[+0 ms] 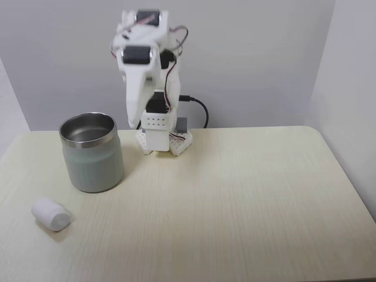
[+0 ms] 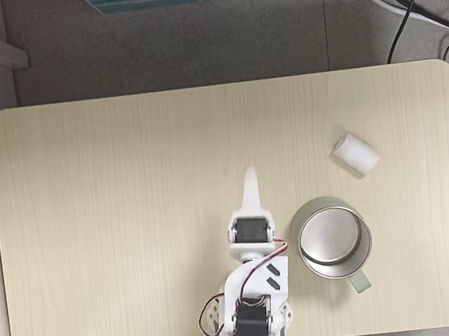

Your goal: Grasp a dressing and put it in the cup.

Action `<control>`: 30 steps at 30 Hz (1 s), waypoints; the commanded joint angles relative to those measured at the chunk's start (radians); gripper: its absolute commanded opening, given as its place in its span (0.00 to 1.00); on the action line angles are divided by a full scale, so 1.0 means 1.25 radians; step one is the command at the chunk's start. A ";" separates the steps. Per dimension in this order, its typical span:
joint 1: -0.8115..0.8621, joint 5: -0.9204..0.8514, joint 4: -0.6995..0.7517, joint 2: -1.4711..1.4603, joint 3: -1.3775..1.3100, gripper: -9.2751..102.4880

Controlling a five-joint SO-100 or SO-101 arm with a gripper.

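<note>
Because the dressing (image 1: pixel 51 214) lies on its side at the lower left of the front-facing fixed view, free on the bare tabletop (image 1: pixel 235 200), you face a roll that may trundle away if a fingertip nudges it before the jaws close. It reads as a small, white, fuzzy cylinder, soft enough to squash or slip from a shallow pinch. In the top-down fixed view it sits toward the upper right (image 2: pixel 355 153), tilted on a diagonal, so you would need to turn the jaws across its short axis rather than along it.

The cup (image 1: pixel 92 153) stands upright just beside it, nearer the arm, pale grey-green with a shiny steel rim and nothing visible inside. From above it sits at the lower right (image 2: pixel 332 238), between the roll and the arm's base; a low sweep outward could clip its rim and tip or shove it.

The gripper (image 1: pixel 133 120) hangs folded near the base, well apart from both; its fingers appear pressed together, holding nothing, pointing up-frame in the top-down view (image 2: pixel 249 178).
</note>
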 commanded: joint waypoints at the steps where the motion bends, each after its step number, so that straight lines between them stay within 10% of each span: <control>1: 0.059 0.036 0.072 0.130 0.179 0.11; 14: 0.329 0.121 0.438 0.669 0.644 0.30; 30: 0.455 0.012 0.211 0.994 0.501 0.33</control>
